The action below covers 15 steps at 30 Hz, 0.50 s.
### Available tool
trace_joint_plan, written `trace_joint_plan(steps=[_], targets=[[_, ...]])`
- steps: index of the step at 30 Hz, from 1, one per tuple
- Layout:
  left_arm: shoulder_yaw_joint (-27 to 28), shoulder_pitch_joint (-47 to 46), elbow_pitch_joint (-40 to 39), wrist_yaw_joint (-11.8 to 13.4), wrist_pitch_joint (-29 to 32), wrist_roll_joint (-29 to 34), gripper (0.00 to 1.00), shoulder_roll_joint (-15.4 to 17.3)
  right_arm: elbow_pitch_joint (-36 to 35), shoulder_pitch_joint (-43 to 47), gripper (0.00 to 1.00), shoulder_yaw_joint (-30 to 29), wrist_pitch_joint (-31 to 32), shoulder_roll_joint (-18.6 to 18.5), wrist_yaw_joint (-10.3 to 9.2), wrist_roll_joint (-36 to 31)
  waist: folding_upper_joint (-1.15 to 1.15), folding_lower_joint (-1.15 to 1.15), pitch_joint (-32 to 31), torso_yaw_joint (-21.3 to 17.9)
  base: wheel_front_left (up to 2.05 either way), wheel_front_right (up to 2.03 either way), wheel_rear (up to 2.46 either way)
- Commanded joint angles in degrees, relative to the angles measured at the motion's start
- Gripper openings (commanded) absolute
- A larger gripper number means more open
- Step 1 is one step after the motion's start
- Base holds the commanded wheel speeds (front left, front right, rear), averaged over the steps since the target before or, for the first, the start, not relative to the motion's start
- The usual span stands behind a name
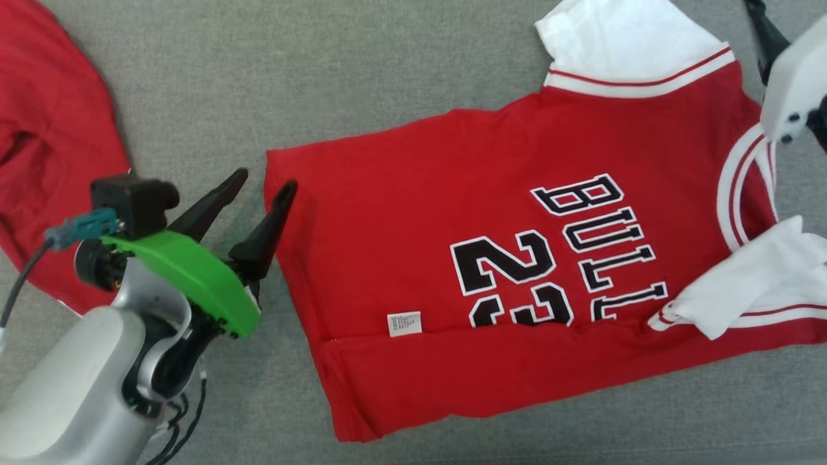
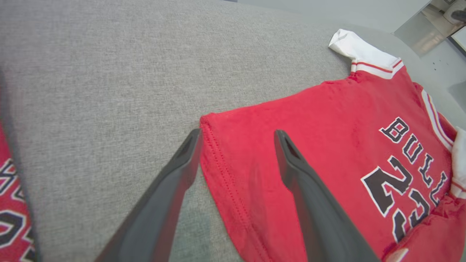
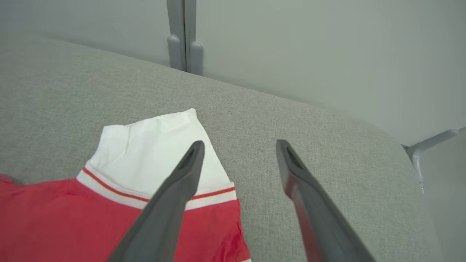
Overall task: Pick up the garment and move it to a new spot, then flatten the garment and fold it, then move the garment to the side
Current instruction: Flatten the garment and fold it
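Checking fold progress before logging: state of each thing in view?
Jersey: laid out, near long edge folded over part of the print, not held.
Far sleeve: spread out.
Near sleeve: crumpled, flopped onto the body.
Left claw: open, astride the hem, empty.
Right claw: open, above the far sleeve, empty.
Other garment: rumpled, lying apart at the left.

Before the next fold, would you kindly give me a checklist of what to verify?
1. Left gripper fingers apart, holding nothing: ok.
2. Right gripper fingers apart, holding nothing: ok.
3. Near long edge of the Bulls jersey folded over: ok.
4. Near white sleeve flat: not ok, bunched up.
5. Second red garment apart from the jersey: ok.
6. Left fingers clear of the hem: cannot tell.
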Motion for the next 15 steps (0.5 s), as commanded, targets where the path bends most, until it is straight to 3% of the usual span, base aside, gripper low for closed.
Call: trace_joint_plan(steps=[1,6,15], targets=[[-0.6,-2.6,1.9,-0.7,0.2,0.8,1.0,-1.3,2.7,-3.0,1.0,0.7,-0.6,0.3,-0.09,-1.3,0.0,-0.01,6.7,5.5,0.0,0.0,0.0],[-3.2,-8.3,8.7,-3.6,-0.3,1.7,1.0,-6.7,14.7,-11.2,1.0,2.6,-2.9,1.3,-0.09,-4.4,0.0,-0.01,8.4,8.8,0.0,0.0,0.0],[-6.0,-12.3,13.8,-6.5,-0.2,2.8,1.0,-9.8,26.2,-17.0,1.0,1.6,-5.5,2.0,-0.09,-6.2,0.0,-0.01,9.8,10.7,0.0,0.0,0.0]])
